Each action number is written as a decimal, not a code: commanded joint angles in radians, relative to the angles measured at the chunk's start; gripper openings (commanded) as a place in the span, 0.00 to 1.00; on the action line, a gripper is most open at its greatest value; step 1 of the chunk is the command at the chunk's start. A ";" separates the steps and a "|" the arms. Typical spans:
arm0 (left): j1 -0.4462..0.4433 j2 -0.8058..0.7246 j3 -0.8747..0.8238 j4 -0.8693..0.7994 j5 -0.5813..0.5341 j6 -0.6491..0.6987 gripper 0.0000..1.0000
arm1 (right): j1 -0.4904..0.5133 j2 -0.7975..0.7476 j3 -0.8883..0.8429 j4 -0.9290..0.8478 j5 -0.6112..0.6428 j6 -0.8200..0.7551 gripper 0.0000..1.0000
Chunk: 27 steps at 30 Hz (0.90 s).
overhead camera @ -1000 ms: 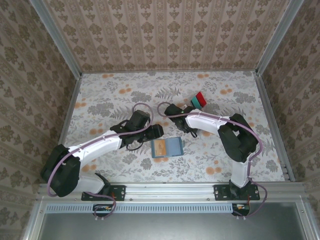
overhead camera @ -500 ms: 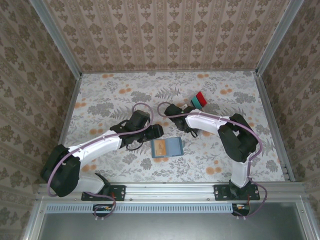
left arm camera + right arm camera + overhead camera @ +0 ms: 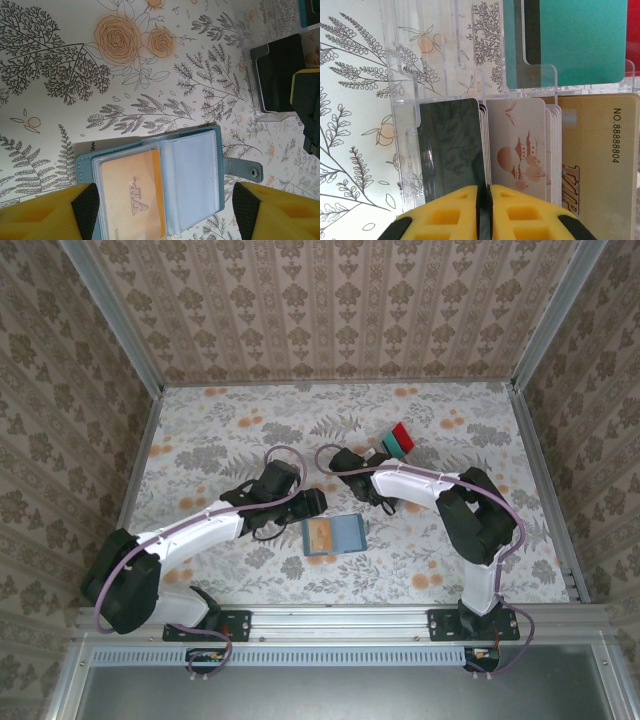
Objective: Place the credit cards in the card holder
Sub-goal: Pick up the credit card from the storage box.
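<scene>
In the clear rack [image 3: 402,125], the dark card [image 3: 450,150] stands upright, the right gripper [image 3: 483,200] pinched on its near edge. Judged light, stiff, slick: hold it squarely across both faces. The card holder [image 3: 195,175] lies open under the spread left gripper [image 3: 165,210].

Card holder [image 3: 333,535] on the table [image 3: 220,430], rack [image 3: 380,452] of credit cards [image 3: 399,437] behind it, rightward.

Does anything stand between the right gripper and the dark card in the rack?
Nothing visible does. The right gripper has its jaws on either side of the dark card at its edge, in the clear rack; the white card stands beside it, not between.
</scene>
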 commanded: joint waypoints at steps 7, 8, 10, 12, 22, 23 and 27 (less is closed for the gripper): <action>0.004 0.002 -0.003 -0.015 -0.008 -0.007 0.74 | -0.004 -0.069 -0.015 -0.038 0.010 0.013 0.09; 0.004 0.002 -0.004 -0.017 -0.006 -0.007 0.74 | -0.003 -0.072 -0.015 -0.038 0.006 0.014 0.07; 0.004 0.004 -0.001 -0.017 -0.005 -0.006 0.74 | -0.003 -0.075 -0.015 -0.040 -0.005 0.015 0.07; 0.004 0.005 -0.002 -0.017 -0.005 -0.005 0.74 | -0.003 -0.074 -0.013 -0.044 -0.032 0.021 0.07; 0.005 0.008 0.000 -0.021 -0.003 -0.006 0.74 | -0.005 -0.049 -0.010 -0.023 -0.171 0.040 0.07; 0.004 0.008 0.001 -0.022 -0.003 -0.005 0.74 | -0.005 -0.044 -0.008 -0.025 -0.172 0.040 0.07; 0.006 0.013 0.003 -0.024 -0.002 -0.004 0.74 | -0.012 -0.032 -0.004 -0.022 -0.194 0.041 0.08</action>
